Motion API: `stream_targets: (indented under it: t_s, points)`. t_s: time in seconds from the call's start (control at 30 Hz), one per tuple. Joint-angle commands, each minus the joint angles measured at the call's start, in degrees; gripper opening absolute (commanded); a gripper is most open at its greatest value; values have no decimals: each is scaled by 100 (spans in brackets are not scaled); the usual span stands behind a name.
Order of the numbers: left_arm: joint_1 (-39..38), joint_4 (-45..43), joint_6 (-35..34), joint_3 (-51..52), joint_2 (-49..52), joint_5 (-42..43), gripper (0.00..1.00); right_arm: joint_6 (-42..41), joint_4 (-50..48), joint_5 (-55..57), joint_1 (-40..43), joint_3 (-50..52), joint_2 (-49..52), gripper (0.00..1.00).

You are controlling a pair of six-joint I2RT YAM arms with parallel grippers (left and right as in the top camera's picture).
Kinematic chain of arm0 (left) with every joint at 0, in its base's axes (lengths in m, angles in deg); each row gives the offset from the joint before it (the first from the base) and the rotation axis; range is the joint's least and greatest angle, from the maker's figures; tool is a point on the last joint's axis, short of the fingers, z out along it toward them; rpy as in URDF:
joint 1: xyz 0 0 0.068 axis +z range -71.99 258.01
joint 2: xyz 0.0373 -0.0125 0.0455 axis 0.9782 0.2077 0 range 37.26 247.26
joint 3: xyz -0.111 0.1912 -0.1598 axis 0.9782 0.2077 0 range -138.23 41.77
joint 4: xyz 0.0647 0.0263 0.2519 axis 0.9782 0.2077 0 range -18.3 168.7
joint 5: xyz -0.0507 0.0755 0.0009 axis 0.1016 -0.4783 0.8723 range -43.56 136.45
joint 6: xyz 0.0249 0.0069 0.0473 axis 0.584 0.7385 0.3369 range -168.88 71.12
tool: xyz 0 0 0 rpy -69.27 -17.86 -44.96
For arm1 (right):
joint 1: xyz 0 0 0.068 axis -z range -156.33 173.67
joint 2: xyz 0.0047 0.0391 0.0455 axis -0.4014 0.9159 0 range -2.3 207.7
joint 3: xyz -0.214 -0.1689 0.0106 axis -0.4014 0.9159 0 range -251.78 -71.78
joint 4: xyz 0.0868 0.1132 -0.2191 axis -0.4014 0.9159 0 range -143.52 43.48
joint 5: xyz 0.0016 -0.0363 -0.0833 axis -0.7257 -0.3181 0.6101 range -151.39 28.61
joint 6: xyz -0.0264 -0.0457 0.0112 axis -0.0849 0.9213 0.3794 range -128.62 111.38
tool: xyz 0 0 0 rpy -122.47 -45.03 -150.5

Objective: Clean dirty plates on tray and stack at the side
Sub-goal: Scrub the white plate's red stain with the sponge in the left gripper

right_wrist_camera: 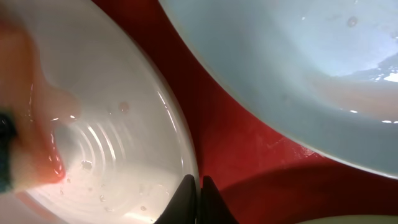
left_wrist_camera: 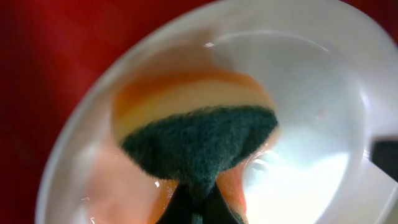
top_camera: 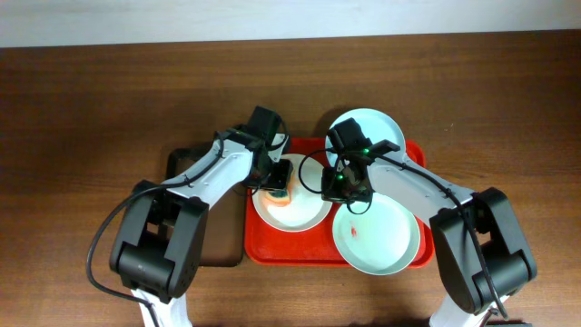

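The red tray (top_camera: 263,243) holds three plates. The white plate (top_camera: 304,216) lies at its left. My left gripper (top_camera: 277,179) is shut on an orange and green sponge (left_wrist_camera: 199,140) that presses on the white plate (left_wrist_camera: 323,112). My right gripper (top_camera: 346,188) is shut on the white plate's right rim (right_wrist_camera: 186,163), fingertips (right_wrist_camera: 198,185) pinched together over it. A pale mint plate (top_camera: 386,243) with a small red smear lies at the front right. A pale blue plate (top_camera: 370,127) sits at the back, overhanging the tray. A pale blue plate (right_wrist_camera: 298,68) fills the upper right of the right wrist view.
A narrow black tray (top_camera: 178,162) lies left of the red tray, mostly under my left arm. Brown wooden table (top_camera: 91,109) surrounds everything. Both arms cross over the red tray's back half.
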Motion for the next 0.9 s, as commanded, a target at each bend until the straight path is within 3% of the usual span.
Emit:
stream_targets:
  t_s: [0.0,0.03,0.1,0.13,0.17,0.23,0.27,0.43,0.5,0.53,0.57,0.63,0.8,0.87]
  points:
    - [81,146,114,-66,24,1364,0,26,-24,109,37,-72,4,5]
    - [212,402,114,-348,-87,1298,0,26,-22,109,37,-72,4,9]
    - [385,815,114,-800,-396,638,0,26,-28,109,39,-72,4,29]
    - [393,857,114,-866,-546,284,0,26,-28,109,39,-72,4,31]
    - [376,887,111,-866,-673,-76,0,26,-28,109,39,-72,4,29]
    - [269,962,111,-789,-605,-424,0,24,-26,107,37,-72,4,8]
    - [203,931,109,-721,-522,-542,0,24,-24,107,37,-72,4,4]
    - [-35,732,57,-549,264,-702,1,26,-26,109,37,-72,4,4]
    - [-35,793,26,-549,529,-804,6,26,-26,109,39,-72,4,4]
    - [-35,881,26,-549,560,-798,5,26,-28,109,37,-72,4,4]
    - [-35,942,37,-549,557,-446,0,26,-31,109,37,-72,4,4]
    - [-35,938,376,-549,557,494,0,26,-28,107,39,-72,4,4]
    - [269,1294,721,-1172,551,1480,0,26,-31,109,37,-72,4,4]
    - [466,1578,739,-1602,546,1451,0,26,-28,109,39,-72,4,4]
